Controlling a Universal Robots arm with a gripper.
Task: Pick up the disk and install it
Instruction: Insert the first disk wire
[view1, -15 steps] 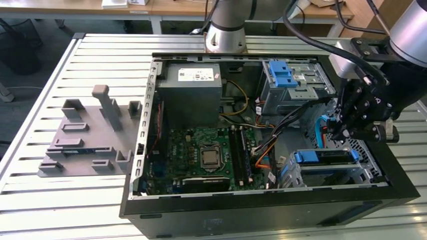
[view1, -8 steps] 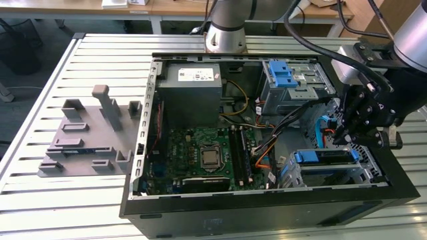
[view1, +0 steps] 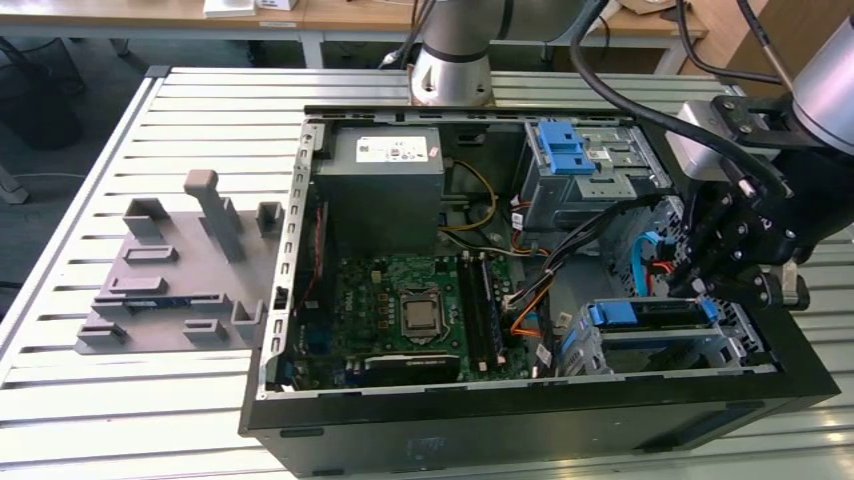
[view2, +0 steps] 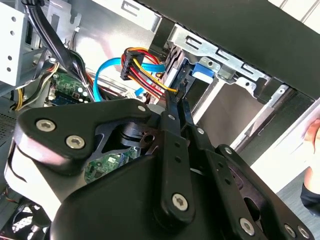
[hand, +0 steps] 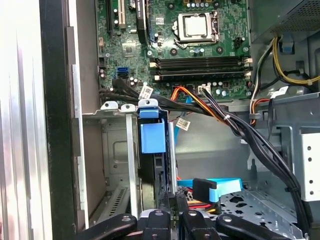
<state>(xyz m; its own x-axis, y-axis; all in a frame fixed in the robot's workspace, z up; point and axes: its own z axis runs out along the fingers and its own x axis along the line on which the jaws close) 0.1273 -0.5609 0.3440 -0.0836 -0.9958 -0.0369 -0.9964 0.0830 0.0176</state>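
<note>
Case of a desktop computer lies open on the slatted table, with the arm reaching into it. The disk sits in the lower drive bay, in the case corner nearest the hand. Its blue frame faces up out of the case, and it lies level with the bay's metal rails.

The hand hangs over that same corner of the case, just above the end of the disk. In the second wrist view the hand points into the bay. In the first wrist view the hand has its fingers drawn together with hardly a gap. Whether they nip any part of the disk cannot be told.

Deeper in the case lies the green motherboard, and beyond it the grey power supply. A second bay with a blue latch sits at the case's far side. Orange and black cables run across the case between the board and the bays. Outside the case, a grey fixture rests on the table.
</note>
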